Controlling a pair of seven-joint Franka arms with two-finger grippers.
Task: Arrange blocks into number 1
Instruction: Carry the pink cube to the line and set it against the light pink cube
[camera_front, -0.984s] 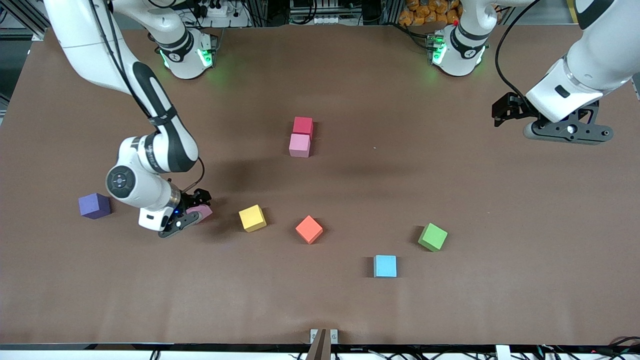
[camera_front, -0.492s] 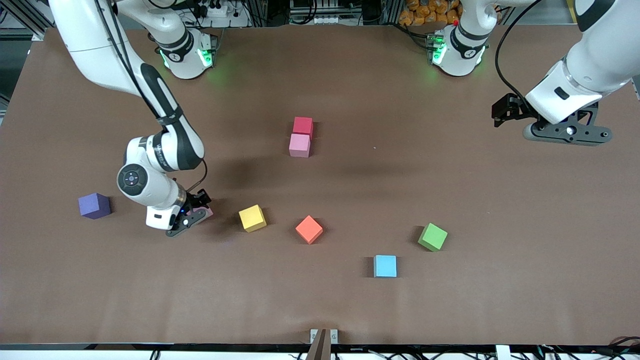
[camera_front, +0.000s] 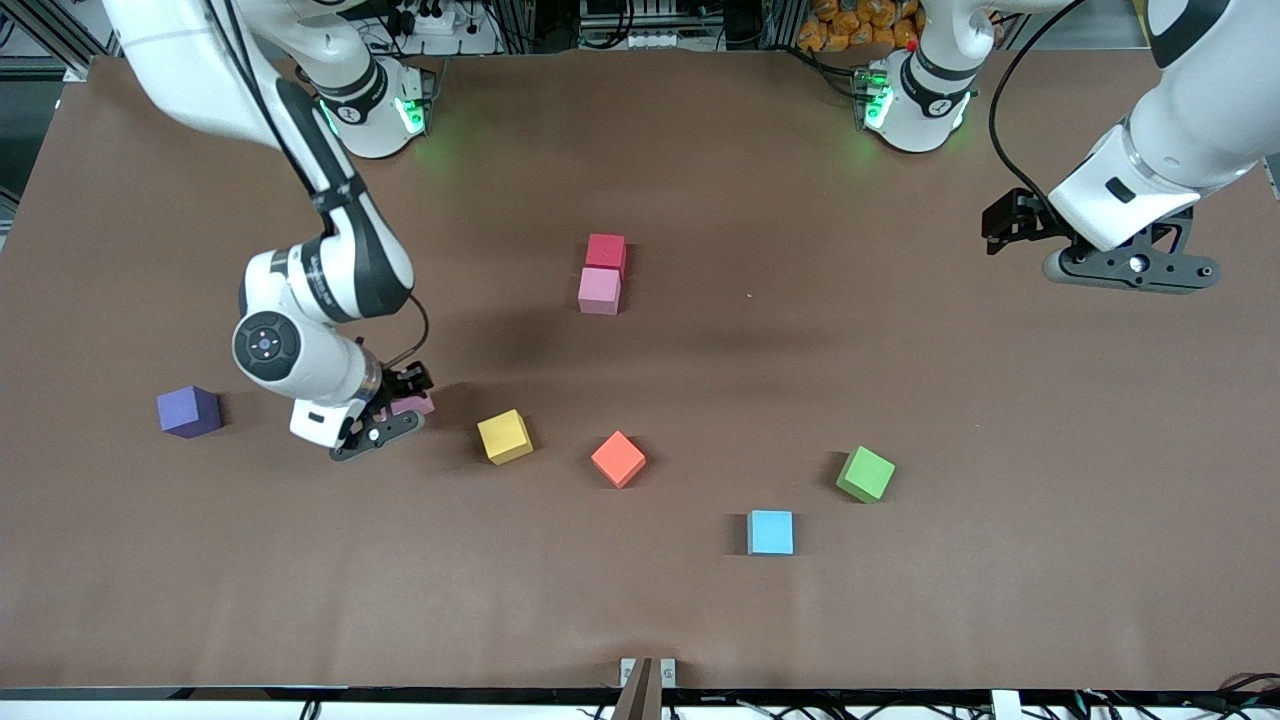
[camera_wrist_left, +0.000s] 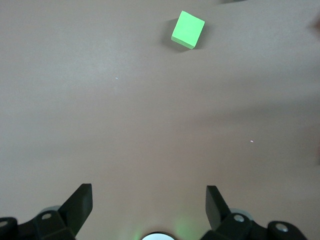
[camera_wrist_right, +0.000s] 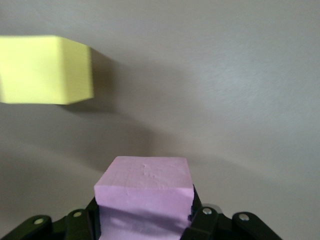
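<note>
The right claw (camera_front: 392, 418) is clenched on a pink block (camera_wrist_right: 144, 197), which the arm mostly hides in the front view. The block sits square between the fingers, well above the worktop (camera_front: 640, 600), beside the yellow block (camera_front: 505, 437). The left claw (camera_wrist_left: 149, 207) waits released above the worktop's left-arm end.

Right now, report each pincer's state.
Left pincer: open, holding nothing, waiting at the left arm's end of the table.
Right pincer: shut on the pink block, beside the yellow block.

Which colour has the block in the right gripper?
Pink block, held in the right gripper; best seen in the right wrist view.
</note>
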